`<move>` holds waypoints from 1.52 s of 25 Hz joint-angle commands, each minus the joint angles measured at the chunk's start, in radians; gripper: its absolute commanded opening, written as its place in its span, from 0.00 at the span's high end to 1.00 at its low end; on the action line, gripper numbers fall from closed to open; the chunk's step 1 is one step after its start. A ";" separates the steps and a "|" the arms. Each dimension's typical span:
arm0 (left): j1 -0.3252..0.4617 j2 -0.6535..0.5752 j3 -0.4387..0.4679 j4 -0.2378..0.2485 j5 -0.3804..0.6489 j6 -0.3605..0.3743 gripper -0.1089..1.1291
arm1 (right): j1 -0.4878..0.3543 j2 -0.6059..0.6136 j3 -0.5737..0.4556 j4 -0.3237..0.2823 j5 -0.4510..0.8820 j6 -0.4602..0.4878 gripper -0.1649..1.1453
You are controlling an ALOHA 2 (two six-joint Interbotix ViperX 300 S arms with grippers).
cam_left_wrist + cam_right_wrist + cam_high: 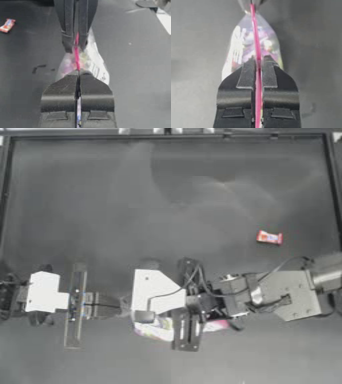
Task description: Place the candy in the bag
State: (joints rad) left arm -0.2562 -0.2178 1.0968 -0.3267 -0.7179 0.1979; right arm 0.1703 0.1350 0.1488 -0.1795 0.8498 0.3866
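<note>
bag (pixel 157 329): held off the worktop (pixel 133 203), pink strip pinched in two places
left fingers (pixel 78 75): clenched on bag
right fingers (pixel 258 65): clenched on bag
candy (pixel 269 237): lying loose, well away, nearer the right arm

No word, brand or number could be read anywhere. The bag (pixel 249 47) carried white printing on its clear side, too blurred to make out. The candy (pixel 269 237), toward three o'clock on the table, showed whitish-blue marks on its red-orange wrapper, too small to read as letters.
</note>
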 commanded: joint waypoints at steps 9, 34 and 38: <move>-0.006 -0.058 -0.003 0.002 -0.006 0.002 0.81 | 0.032 -0.080 0.052 0.006 0.018 0.057 0.72; -0.006 -0.041 -0.003 0.002 -0.003 0.000 0.81 | 0.072 -0.181 0.175 -0.002 0.018 0.169 0.72; -0.006 -0.041 -0.003 0.002 -0.003 0.000 0.81 | 0.080 -0.207 0.202 -0.005 0.014 0.192 0.72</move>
State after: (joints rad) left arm -0.2577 -0.2178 1.0953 -0.3267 -0.7194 0.1979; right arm 0.2316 -0.0307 0.3451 -0.1871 0.8498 0.5691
